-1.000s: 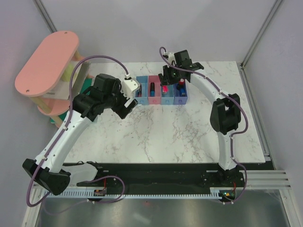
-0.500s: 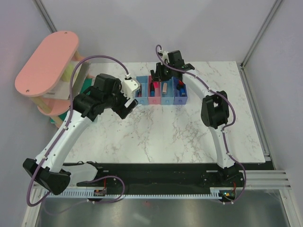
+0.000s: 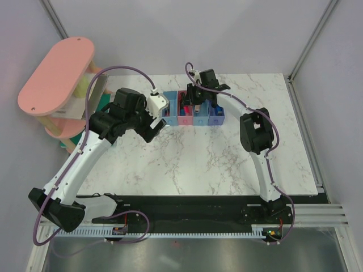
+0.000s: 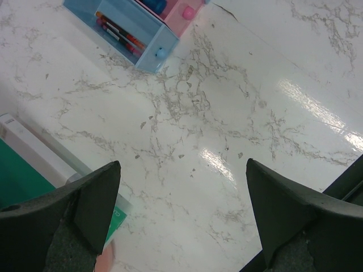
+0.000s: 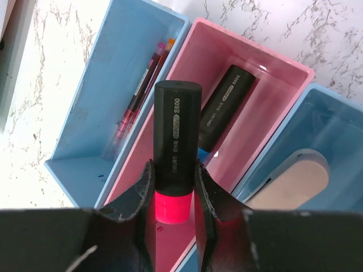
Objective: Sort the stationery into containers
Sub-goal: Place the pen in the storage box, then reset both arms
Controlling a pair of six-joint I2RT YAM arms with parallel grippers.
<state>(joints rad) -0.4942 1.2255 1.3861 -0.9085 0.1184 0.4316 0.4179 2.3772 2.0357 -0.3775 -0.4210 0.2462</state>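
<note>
Right fingers (image 5: 143, 198) now over pink bin (image 5: 193, 62) — tight on highlighter (image 5: 176, 130)

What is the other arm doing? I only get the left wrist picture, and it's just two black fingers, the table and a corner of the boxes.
Observer: The right gripper is shut on a black highlighter with a pink end. It holds it over the pink bin.
Operator: Is there anything in that pink bin?
Observer: Yes, a second black highlighter lies on its floor.
Operator: What's in the box next to it, the one I can't see?
Observer: That light blue bin has a beige stapler in it.
</note>
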